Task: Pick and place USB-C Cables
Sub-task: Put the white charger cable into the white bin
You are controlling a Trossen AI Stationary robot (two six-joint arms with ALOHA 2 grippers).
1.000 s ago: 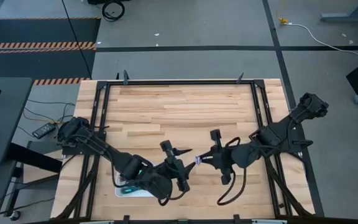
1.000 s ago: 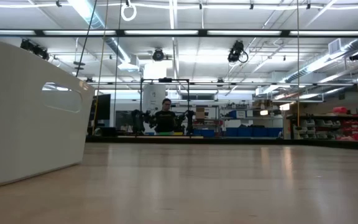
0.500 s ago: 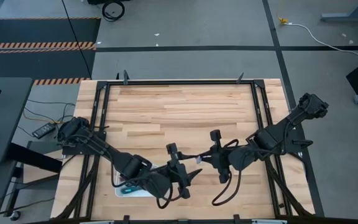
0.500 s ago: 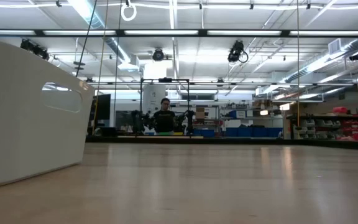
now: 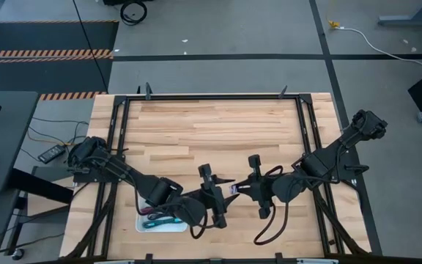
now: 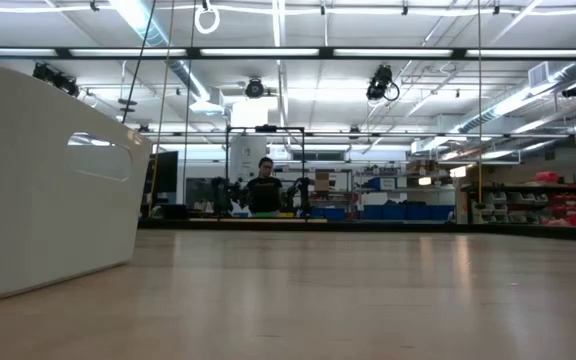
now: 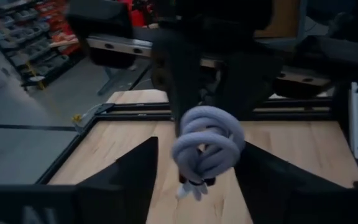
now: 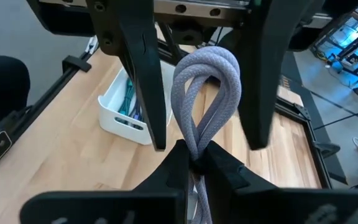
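Note:
My right gripper (image 5: 239, 189) is shut on a silver-grey USB-C cable bundle (image 8: 205, 93), above the table's near middle. My left gripper (image 5: 222, 192) faces it, open. Its two fingers (image 8: 143, 68) stand on either side of the bundle's looped end without visibly touching it. The left wrist view shows the bundle (image 7: 207, 146) between my left fingers (image 7: 132, 177). A white tray (image 5: 146, 224) stands at the near left with teal (image 8: 129, 94) and dark red cables in it. The other cables are hidden. My right gripper pinches the bundle's tied end (image 8: 195, 144) between its two fingers. The fingers come from the table's right side and lie along the bundle. The looped end (image 8: 209, 62) sticks out past the fingertips toward my left gripper. The bundle is lifted clear of the table.
The tray's wall (image 6: 48, 190) fills the left of the low view. A black frame (image 5: 211, 97) runs round the wooden table top (image 5: 211, 132). Loose black wiring (image 5: 266, 231) hangs under my right arm. A person sits far off in the room behind.
My left gripper has moved slightly sideways beside my right gripper. Its open fingers now stand around the silver-grey bundle. More of the tray shows behind it. My right gripper has held the bundle nearly still.

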